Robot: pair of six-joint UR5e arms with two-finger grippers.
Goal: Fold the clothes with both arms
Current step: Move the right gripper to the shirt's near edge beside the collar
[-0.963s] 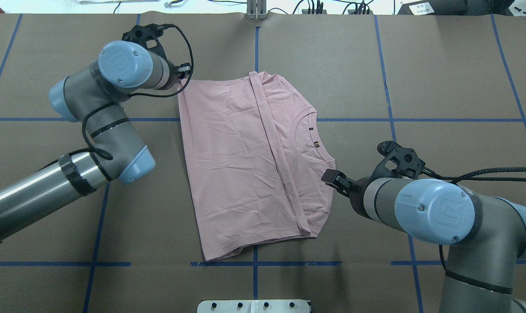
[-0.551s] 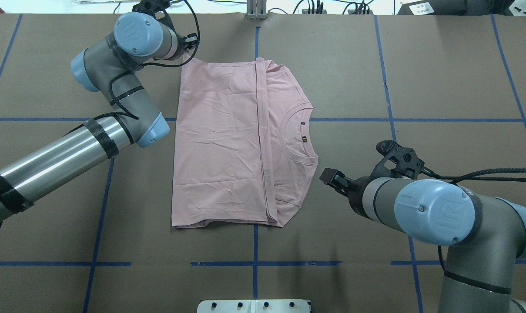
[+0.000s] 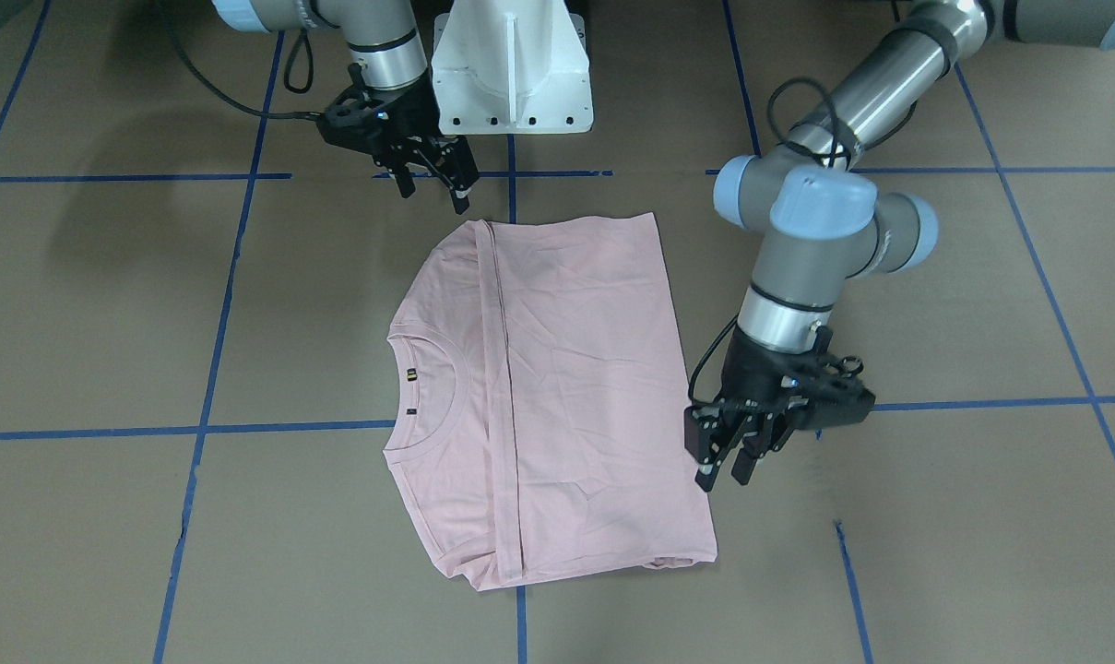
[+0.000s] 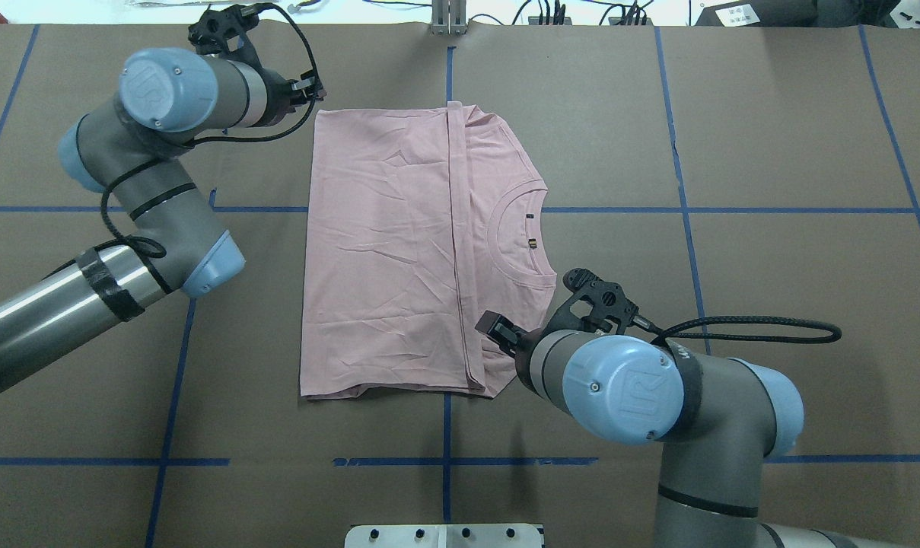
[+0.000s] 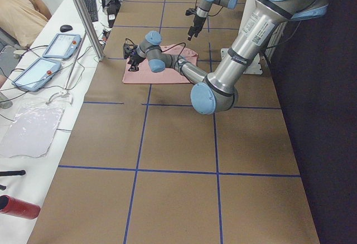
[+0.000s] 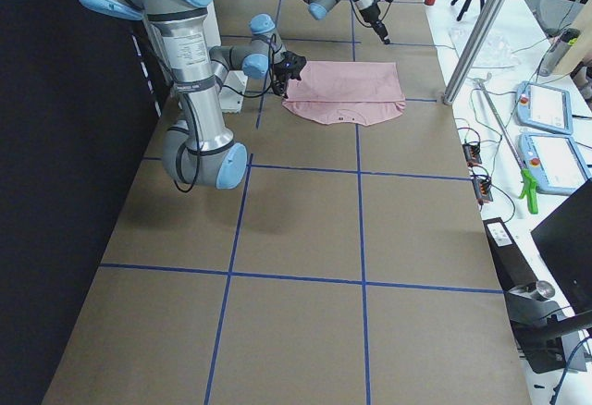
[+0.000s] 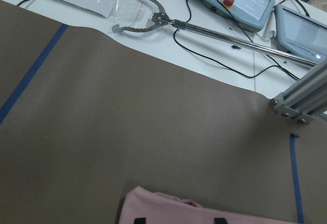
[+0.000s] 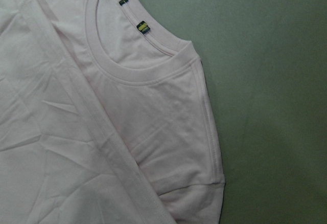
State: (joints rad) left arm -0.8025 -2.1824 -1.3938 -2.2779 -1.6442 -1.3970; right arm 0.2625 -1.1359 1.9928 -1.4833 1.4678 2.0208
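Note:
The clothes are one pale pink T-shirt (image 4: 383, 251) lying flat and folded on the table, its ribbed collar (image 4: 517, 247) turned toward the robot's right. My left gripper (image 3: 723, 475) hangs open and empty just beside the shirt's far left corner. The left wrist view has its two fingertips (image 7: 139, 220) apart over that pink corner (image 7: 168, 208). My right gripper (image 3: 432, 194) is open and empty too. From overhead it sits above the shirt's near right part (image 4: 494, 329), by the folded sleeve (image 8: 204, 183).
Blue tape lines (image 4: 680, 205) grid the brown table cover. The white pedestal base (image 3: 511, 74) stands at the robot's edge. Beyond the far edge lie a metal grabber tool (image 7: 148, 17), teach pendants (image 5: 58, 46) and an aluminium post (image 4: 448, 19). A person (image 5: 22, 10) sits there.
The shirt was dragged away from the robot and straightened, and now lies still. My left gripper has come off its corner and shifted left. My right gripper moved left over the shirt.

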